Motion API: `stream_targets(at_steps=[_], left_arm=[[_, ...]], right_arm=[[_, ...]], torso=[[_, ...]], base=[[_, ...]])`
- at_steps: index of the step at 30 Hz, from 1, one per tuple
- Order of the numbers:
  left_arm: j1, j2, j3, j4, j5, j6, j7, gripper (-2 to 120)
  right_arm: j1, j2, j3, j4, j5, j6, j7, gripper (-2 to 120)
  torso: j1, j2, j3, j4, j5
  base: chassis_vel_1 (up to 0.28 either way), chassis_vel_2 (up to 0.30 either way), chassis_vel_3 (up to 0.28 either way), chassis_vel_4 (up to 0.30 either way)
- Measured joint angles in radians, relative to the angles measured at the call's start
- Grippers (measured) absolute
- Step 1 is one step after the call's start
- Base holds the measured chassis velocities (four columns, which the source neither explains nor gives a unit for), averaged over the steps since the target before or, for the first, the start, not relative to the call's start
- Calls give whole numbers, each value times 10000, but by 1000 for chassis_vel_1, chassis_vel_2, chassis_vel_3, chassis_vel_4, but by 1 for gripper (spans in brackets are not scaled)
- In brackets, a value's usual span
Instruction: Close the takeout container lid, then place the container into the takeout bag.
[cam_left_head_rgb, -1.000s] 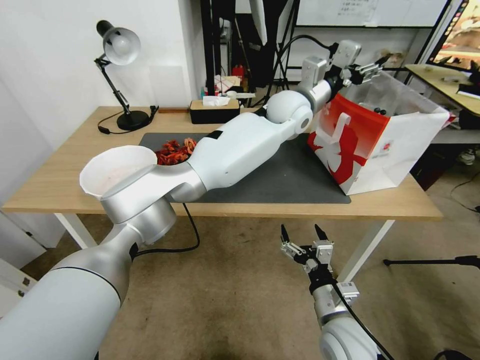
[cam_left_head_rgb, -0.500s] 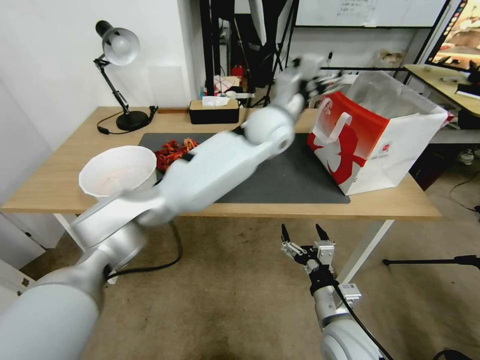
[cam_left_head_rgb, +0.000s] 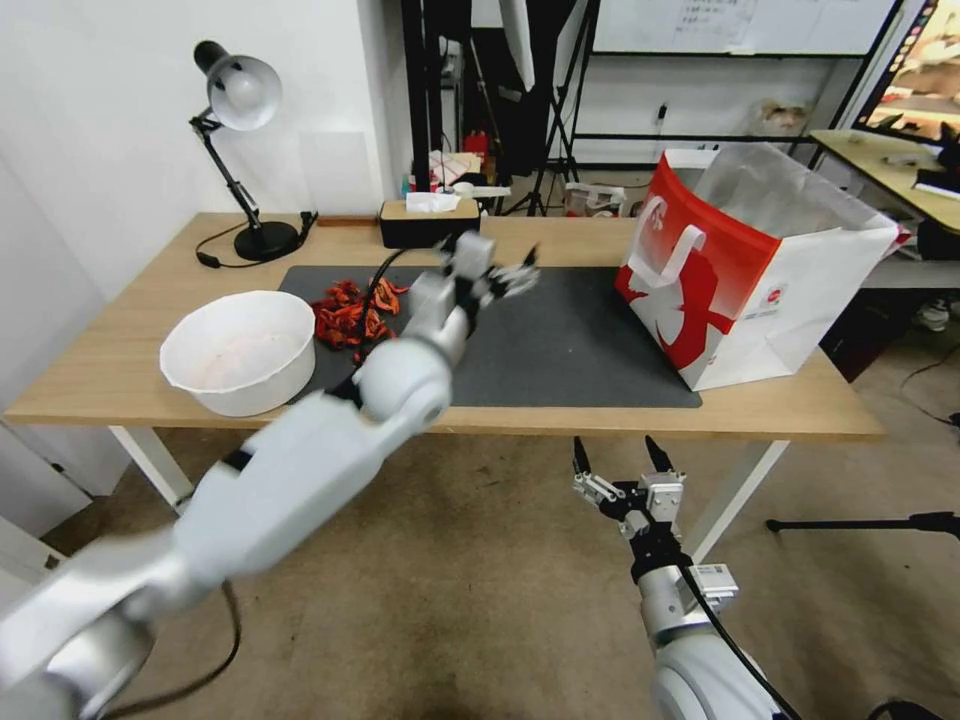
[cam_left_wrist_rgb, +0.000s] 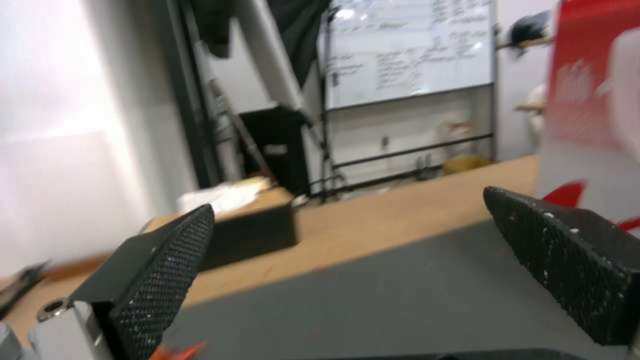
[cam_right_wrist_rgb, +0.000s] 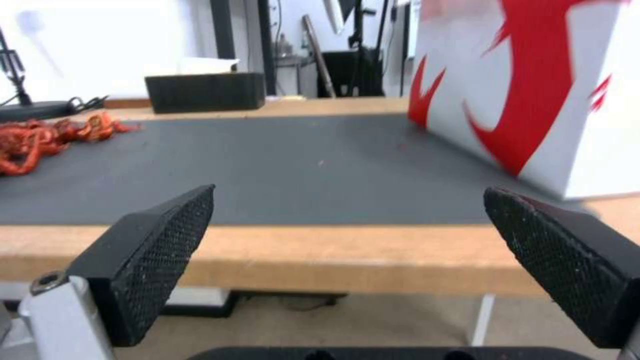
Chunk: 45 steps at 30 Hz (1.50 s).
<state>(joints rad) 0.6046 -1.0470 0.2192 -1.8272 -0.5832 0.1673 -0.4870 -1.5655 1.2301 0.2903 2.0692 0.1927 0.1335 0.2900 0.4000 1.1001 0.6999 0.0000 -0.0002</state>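
Red-and-white takeout bag (cam_left_head_rgb: 760, 270) stands alone; left gripper (cam_left_head_rgb: 500, 278) (fingers spread, empty) hovers above grey mat (cam_left_head_rgb: 560, 340).

White glossy arm shells with silver-grey joint housings and thin black seam bands. Left hand (cam_left_head_rgb: 510, 278) and right hand (cam_left_head_rgb: 628, 462) in silver metal, tipped with black wedge fingers (cam_right_wrist_rgb: 157, 252) bearing a fine dotted grip texture. Black cable along the right wrist; hex screw beside a finger base.

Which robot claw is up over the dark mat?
The left gripper, open above the dark mat near the red tangle. The right gripper, also open, is held in front of the table's near edge.
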Motion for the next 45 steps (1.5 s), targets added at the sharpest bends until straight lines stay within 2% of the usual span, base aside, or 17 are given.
stream_targets(at_steps=[8, 10, 11, 13, 14, 16, 17, 19, 20, 22, 32, 39, 45], left_arm=[[2469, 429, -1425, -1068, 1204, -151, 35, 100], [3322, 459, -1985, -1397, 1487, -280, 126, 100], [3322, 459, -1985, -1397, 1487, -280, 126, 100], [4321, 368, -2649, -1702, 1826, -489, 196, 100], [4321, 368, -2649, -1702, 1826, -489, 196, 100], [5618, 149, -3377, -1968, 2284, -871, 300, 100], [5618, 149, -3377, -1968, 2284, -871, 300, 100], [6778, -162, -3850, -2024, 2711, -1692, 417, 100], [6778, -162, -3850, -2024, 2711, -1692, 417, 100], [7532, -389, -4164, -2023, 2927, -2322, 583, 100], [9265, -1288, -4700, -2154, 3449, -3425, 910, 100], [9834, -1456, -4829, -2038, 3662, -3927, 1119, 100], [9859, -1458, -4836, -2002, 3666, -3954, 1149, 100]], right_arm=[[14, -23, 68, 178, -569, 110, 222, 100], [18, -39, 82, 214, -613, 114, 224, 100], [18, -39, 82, 214, -613, 114, 224, 100], [-6, -57, 120, 245, -618, 128, 222, 100], [-6, -57, 120, 245, -618, 128, 222, 100], [-28, -70, 156, 248, -636, 170, 214, 100], [-28, -70, 156, 248, -636, 170, 214, 100], [-37, -76, 163, 249, -644, 191, 206, 100], [-37, -76, 163, 249, -644, 191, 206, 100], [-31, -89, 164, 250, -644, 193, 199, 100], [-93, -120, 216, 278, -375, 246, 128, 100], [-151, -161, 321, 111, -75, 355, 40, 100], [-182, -158, 324, 81, 0, 342, 37, 100]], torso=[[0, -1, -1, 0, 2], [-1, -1, -1, 1, 2], [-1, -1, -1, 1, 2], [-1, -2, 0, -3, 0], [-1, -2, 0, -3, 0], [-1, -1, 0, 5, 0], [-1, -1, 0, 5, 0], [-2, -1, 0, 3, 2], [-2, -1, 0, 3, 2], [-2, -1, 0, 2, 5], [-1, -1, 0, 0, 3], [0, 0, 0, 0, 2], [0, -1, 1, -1, 3]], base=[[0, 0, 0, 0], [0, 0, 0, 0], [0, 0, 0, 0], [0, 0, 0, 0], [0, 0, 0, 0], [0, 0, 0, 0], [0, 0, 0, 0], [0, 0, 0, 0], [0, 0, 0, 0], [0, 0, 0, 0], [0, 0, 0, 0], [0, 0, 0, 0], [0, 0, 0, 0]])
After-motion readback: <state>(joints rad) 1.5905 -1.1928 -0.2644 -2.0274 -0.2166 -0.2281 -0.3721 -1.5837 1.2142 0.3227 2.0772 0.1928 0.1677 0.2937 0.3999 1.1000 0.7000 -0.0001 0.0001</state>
